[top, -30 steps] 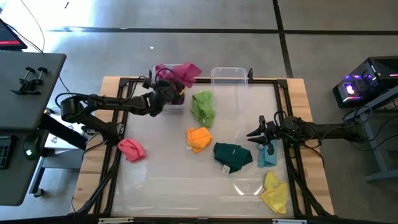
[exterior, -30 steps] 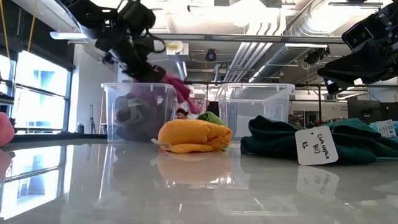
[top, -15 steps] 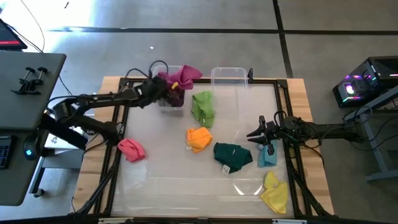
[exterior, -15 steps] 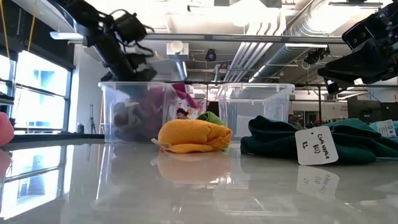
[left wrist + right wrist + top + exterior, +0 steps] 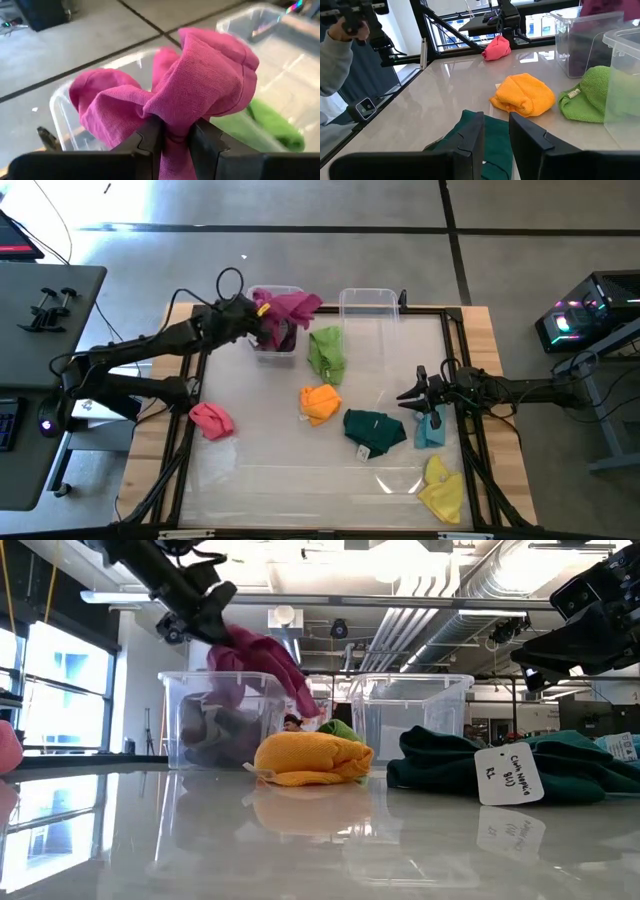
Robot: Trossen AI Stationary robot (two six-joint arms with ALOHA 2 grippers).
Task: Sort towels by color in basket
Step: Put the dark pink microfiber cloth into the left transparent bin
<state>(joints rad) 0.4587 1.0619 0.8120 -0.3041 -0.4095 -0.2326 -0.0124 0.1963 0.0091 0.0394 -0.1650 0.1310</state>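
Right now the left gripper (image 5: 172, 137) is clamped on the magenta towel (image 5: 291, 306), holding it bunched above the left bin (image 5: 277, 348), with part of the cloth trailing over the bin's rim toward the empty right bin (image 5: 370, 302). Dark cloth already lies in the left bin, so this looks like the bin for the purple-red shades. To do the drop well, the arm should centre the bundle over the bin's opening before letting go, low enough that the hanging tail clears the rim and falls inside rather than draping over the wall. Opening the fingers wide and lifting straight up should keep the fabric from snagging on a fingertip and being dragged back out. The right gripper (image 5: 494, 145) waits at the table's right side with its fingers slightly apart and nothing between them, hovering well above the table near the dark green towel (image 5: 374, 429) and next to the light blue towel (image 5: 430, 428). Loose on the table are the pink towel (image 5: 212, 419), orange towel (image 5: 320, 403), light green towel (image 5: 326, 352) and yellow towel (image 5: 441, 488), the light green one close beside the left bin.
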